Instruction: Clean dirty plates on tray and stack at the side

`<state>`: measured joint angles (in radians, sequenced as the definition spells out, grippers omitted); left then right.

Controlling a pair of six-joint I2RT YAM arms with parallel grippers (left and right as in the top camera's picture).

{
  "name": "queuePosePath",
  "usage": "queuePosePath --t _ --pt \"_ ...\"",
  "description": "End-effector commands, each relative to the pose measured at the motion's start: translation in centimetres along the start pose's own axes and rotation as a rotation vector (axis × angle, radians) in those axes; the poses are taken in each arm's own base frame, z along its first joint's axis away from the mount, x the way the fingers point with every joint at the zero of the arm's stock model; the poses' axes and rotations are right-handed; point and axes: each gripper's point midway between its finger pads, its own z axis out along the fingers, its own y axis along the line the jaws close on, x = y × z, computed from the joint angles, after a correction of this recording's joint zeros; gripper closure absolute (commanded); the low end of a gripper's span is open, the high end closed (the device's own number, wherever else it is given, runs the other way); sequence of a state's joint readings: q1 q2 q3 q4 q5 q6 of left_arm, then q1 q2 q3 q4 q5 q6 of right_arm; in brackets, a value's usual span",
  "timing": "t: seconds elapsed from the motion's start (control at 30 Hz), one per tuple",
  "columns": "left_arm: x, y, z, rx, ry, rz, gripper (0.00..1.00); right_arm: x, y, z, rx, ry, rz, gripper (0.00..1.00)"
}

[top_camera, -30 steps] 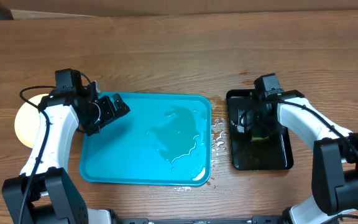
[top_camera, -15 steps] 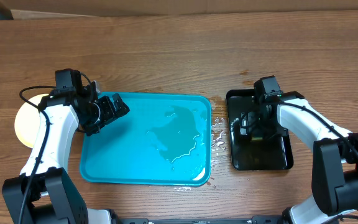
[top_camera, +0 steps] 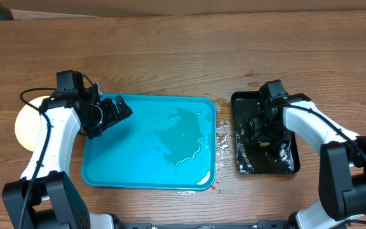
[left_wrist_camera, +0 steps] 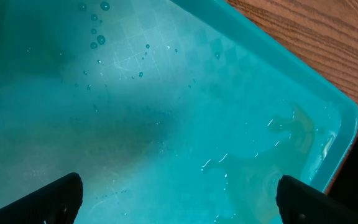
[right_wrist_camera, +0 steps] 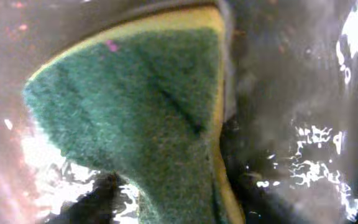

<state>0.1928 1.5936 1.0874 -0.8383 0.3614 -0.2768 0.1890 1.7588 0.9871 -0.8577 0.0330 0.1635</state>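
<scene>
The turquoise tray (top_camera: 149, 97) lies in the middle of the wooden table (top_camera: 170, 57). No plate is on it, only a shallow puddle of water (top_camera: 183, 137) toward its right half and small droplets near its upper-left part. A little water has also spilled on the wood between the two trays.

The left gripper (top_camera: 115, 112) hangs over the tray's upper-left corner. In the left wrist view its two fingers (left_wrist_camera: 58, 196) stand wide apart with nothing between them and only wet blue plastic below.

Left of the tray, on the table, sits a pale yellow plate (top_camera: 24, 127), partly covered by the left arm. How many plates lie there cannot be told from above.

To the right of the turquoise tray, just beside it, is a smaller black tray (top_camera: 289, 160), wet and flecked with white foam. The right gripper (top_camera: 261, 127) is down inside it. Its camera is filled by a sponge (right_wrist_camera: 135, 124) — green scouring face, yellow edge — lying on the wet black surface. The jaws pinch the sponge.
</scene>
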Motion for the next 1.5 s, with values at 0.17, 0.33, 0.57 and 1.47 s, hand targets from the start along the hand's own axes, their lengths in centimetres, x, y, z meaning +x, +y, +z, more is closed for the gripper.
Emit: queuePosePath --t 0.17,0.33,0.57,1.47 --pt "-0.4 -0.2 -0.1 -0.004 -0.009 0.029 0.0 2.2 -0.3 1.3 0.001 0.088 0.009 0.75" --pt "-0.4 -0.2 -0.1 -0.004 -0.009 0.029 0.0 -1.0 0.2 -0.6 -0.014 0.007 0.01 0.11" --pt "-0.4 -0.2 -0.1 -0.004 -0.009 0.029 0.0 -5.3 1.2 -2.9 -0.05 -0.128 0.011 0.09" --pt "-0.4 -0.2 -0.1 -0.004 -0.009 0.029 0.0 -12.8 2.2 -19.4 -0.119 -0.496 0.011 0.0"
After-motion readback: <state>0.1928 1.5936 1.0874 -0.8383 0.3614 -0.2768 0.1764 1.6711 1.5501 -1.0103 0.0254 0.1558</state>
